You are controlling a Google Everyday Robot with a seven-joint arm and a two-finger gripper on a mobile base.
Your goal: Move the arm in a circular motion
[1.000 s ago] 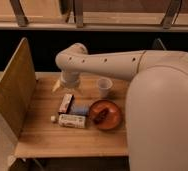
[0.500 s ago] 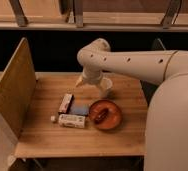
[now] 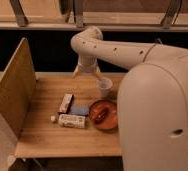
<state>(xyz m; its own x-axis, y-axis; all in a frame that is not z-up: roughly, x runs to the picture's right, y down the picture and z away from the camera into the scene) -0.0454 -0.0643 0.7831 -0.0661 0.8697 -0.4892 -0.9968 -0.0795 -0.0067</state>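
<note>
One arm (image 3: 137, 52) reaches from the right across the far side of the bench (image 3: 42, 130), its elbow bent high, probably so the sweep passes above the cup (image 3: 105, 86) and red bowl (image 3: 104, 114). Its hand (image 3: 87, 70) hangs over the bench's far edge just left of the cup, touching nothing visible; it is spread open.

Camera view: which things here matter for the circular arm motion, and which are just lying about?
In the job:
- arm
- end effector, over the table's far edge

Lying about:
- cup
- red bowl
- carton lying flat
- snack bar
- blue sponge
- wooden table
</note>
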